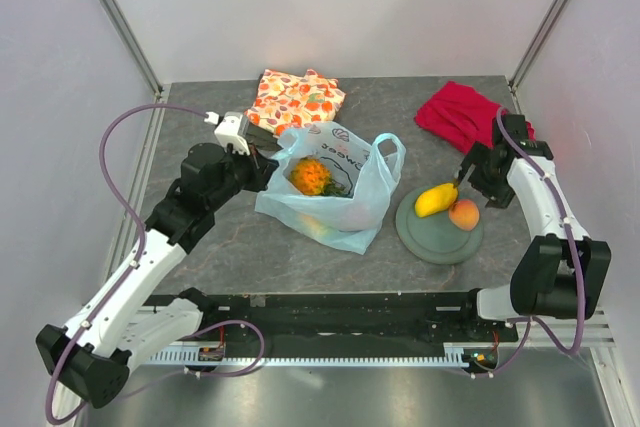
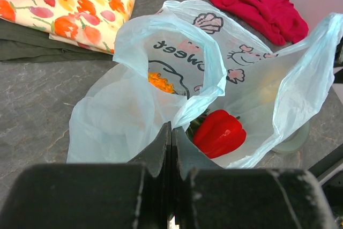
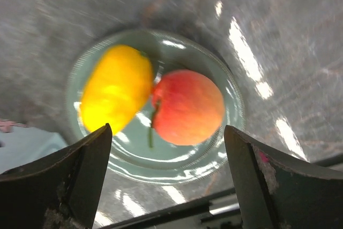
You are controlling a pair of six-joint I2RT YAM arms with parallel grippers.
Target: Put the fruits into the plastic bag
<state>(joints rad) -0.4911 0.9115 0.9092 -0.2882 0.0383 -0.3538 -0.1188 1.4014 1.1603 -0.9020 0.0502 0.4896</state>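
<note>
**Two fruits bagged, two plated**

Left gripper clamped the rim of the translucent light-blue plastic bag at centre frame, which held a small orange pineapple and glossy red pepper. Right gripper hovered, spread wide, above the yellow mango and orange peach on the grey-green round plate.

Surface inspected: 1 dark grey, stone-patterned table top.

Far side, left of centre: 1 folded orange floral cloth. In the left wrist view it lies over a dark olive-green folded fabric.

Far right corner: 1 crumpled red cloth, well apart from the floral cloth.

Centre: 1 thin translucent light-blue plastic carrier bag, mouth open, just near of the floral cloth.

Right of centre, near side: 1 grey-green round plate, lying flat just beside the bag's right edge.
</note>
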